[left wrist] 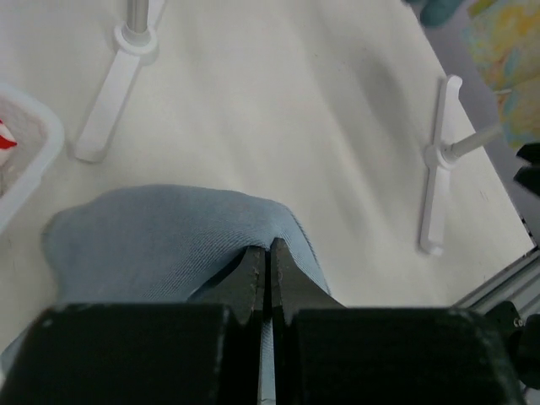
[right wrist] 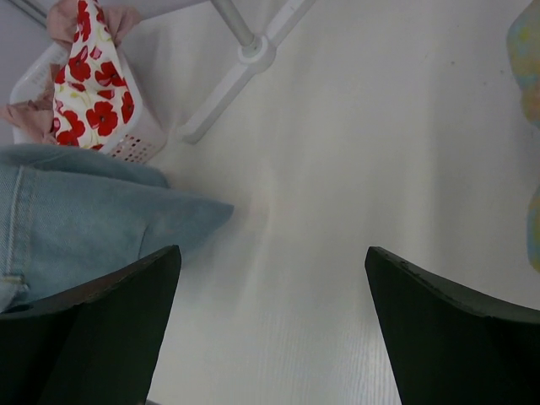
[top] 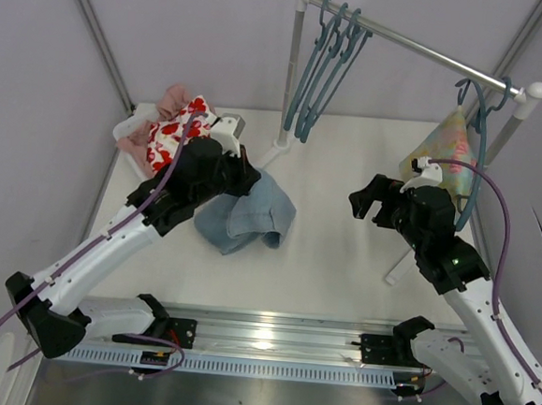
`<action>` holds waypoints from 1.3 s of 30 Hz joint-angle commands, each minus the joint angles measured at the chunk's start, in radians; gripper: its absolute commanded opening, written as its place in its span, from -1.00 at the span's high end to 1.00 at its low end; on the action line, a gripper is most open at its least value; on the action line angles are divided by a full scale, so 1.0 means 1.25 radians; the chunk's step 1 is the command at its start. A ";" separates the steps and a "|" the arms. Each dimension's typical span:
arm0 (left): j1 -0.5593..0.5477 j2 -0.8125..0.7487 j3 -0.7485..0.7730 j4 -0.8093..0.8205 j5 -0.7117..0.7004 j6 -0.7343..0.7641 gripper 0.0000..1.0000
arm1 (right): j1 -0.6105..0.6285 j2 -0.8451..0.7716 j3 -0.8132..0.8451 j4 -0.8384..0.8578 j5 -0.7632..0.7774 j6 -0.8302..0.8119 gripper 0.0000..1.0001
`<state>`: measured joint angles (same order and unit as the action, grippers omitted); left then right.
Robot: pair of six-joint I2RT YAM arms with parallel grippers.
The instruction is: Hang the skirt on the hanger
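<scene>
One skirt (top: 249, 215): crumpled denim hanging from the left gripper, well apart from the teal hangers (top: 339, 30) on the rail (top: 424, 48)
left gripper (left wrist: 263, 253): pinched tight on a skirt fold
right gripper (right wrist: 270, 278): wide, holding nothing, off to its right

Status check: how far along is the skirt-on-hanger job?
Early. Done: left gripper is shut on the skirt, which hangs crumpled above the table. In hand: that pinch; right gripper is open and empty. Left: take a hanger off the rail and fit the skirt onto it.
</scene>
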<state>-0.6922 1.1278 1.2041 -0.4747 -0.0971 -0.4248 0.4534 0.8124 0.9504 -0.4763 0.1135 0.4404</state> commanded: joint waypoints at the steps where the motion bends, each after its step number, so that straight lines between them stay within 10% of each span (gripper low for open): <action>1: -0.006 -0.003 0.125 0.145 -0.017 0.032 1.00 | -0.002 -0.007 -0.001 0.017 -0.055 -0.007 -0.99; 16: -0.241 0.028 -0.179 0.186 0.022 -0.053 0.83 | -0.003 0.038 -0.050 0.019 -0.045 -0.017 -0.99; 20: -0.264 0.038 -0.180 0.075 -0.002 -0.074 -0.98 | -0.008 0.095 -0.038 0.012 -0.067 -0.007 -0.99; 25: -0.175 0.059 -0.166 -0.070 -0.201 -0.179 -0.99 | -0.004 0.142 -0.063 0.065 -0.150 -0.016 -0.99; 31: 0.030 0.060 -0.308 0.112 -0.125 -0.286 -0.99 | 0.050 0.230 -0.129 0.160 -0.144 -0.001 -0.99; 39: 0.060 0.175 -0.329 0.245 -0.097 -0.313 -0.79 | 0.058 0.317 -0.236 0.308 -0.099 0.102 -0.99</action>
<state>-0.6319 1.3247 0.8043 -0.3012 -0.2478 -0.7761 0.5323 1.1957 0.6727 -0.2230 -0.0319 0.5041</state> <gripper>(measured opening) 0.902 0.992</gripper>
